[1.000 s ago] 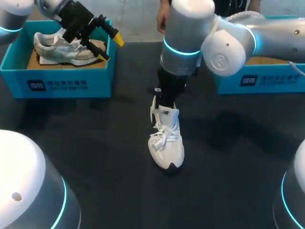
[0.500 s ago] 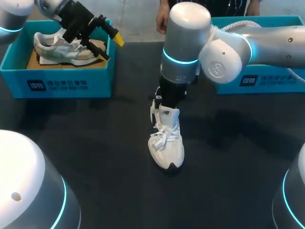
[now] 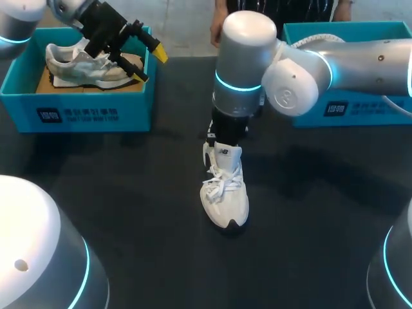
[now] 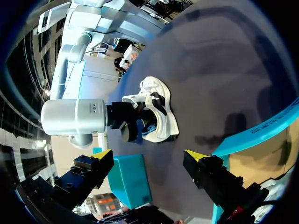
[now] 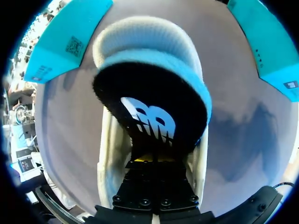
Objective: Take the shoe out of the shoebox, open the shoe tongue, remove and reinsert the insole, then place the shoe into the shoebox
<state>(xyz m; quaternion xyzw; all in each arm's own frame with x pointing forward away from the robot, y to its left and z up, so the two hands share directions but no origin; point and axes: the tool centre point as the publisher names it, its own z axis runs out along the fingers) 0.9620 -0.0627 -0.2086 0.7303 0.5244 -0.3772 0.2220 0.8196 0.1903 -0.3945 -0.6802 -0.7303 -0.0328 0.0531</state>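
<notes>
Right arm (image 3: 248, 71) lowers over centre shoe (image 3: 225, 199), right fingers (image 5: 140, 179) sunk inside, grip untellable; left fingers (image 3: 159, 54) spread upper-left; inside-the-shoe step likely underway.

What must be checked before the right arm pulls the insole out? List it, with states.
1. Placement: shoe stands on table, outside boxes: ok.
2. Grip: right gripper shut on insole: ok.
3. Release: insole clear of shoe: not ok, lower end inside.
4. Clearance: left gripper open over left shoebox, away from shoe: ok.
5. Hold-down: nothing pins shoe: not ok.
6. Opening: tongue pulled back: cannot tell.
</notes>
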